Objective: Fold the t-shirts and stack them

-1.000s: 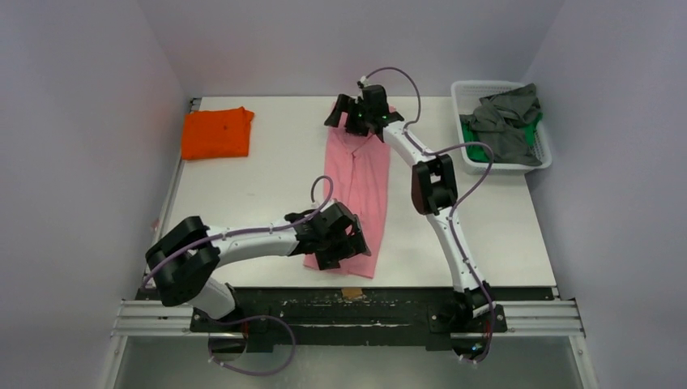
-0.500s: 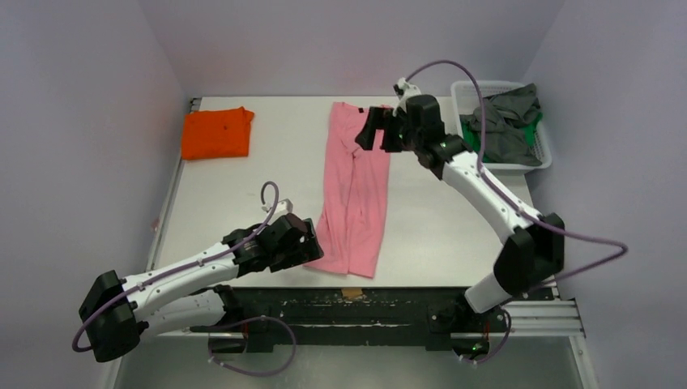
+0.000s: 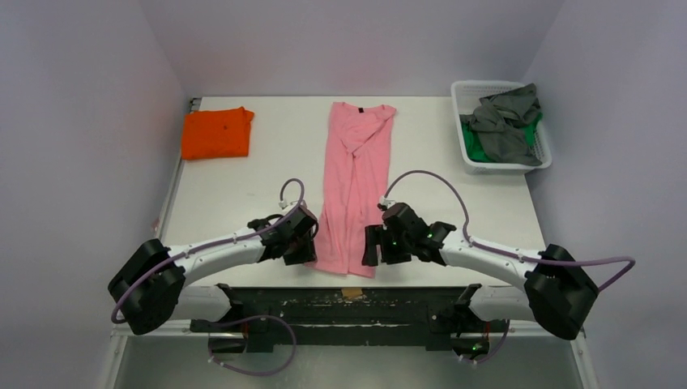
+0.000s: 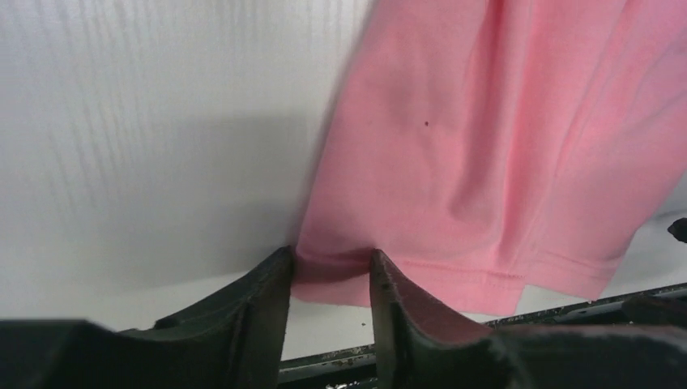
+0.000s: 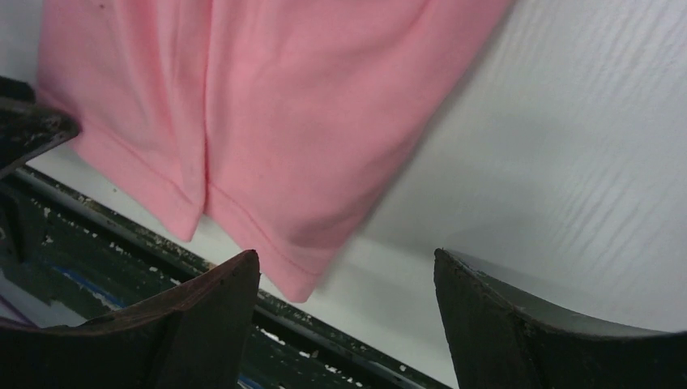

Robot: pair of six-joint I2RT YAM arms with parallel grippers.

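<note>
pink t-shirt [image 3: 355, 186] lies on the white table [image 3: 243, 194], folded lengthwise into a long narrow strip, collar at the far end and hem at the near edge. the left gripper [image 4: 328, 261] is low at the hem's left corner, its fingers drawn close with the hem's corner lying between them, not yet pinched. the right gripper [image 5: 346, 256] sits at the hem's right corner with its fingers wide apart, the cloth corner lying between them and touching neither. an orange t-shirt [image 3: 215, 132] rests folded at the far left corner. a white basket [image 3: 466, 89] at the far right holds a crumpled grey t-shirt [image 3: 506, 113] over a green t-shirt [image 3: 480, 151].
</note>
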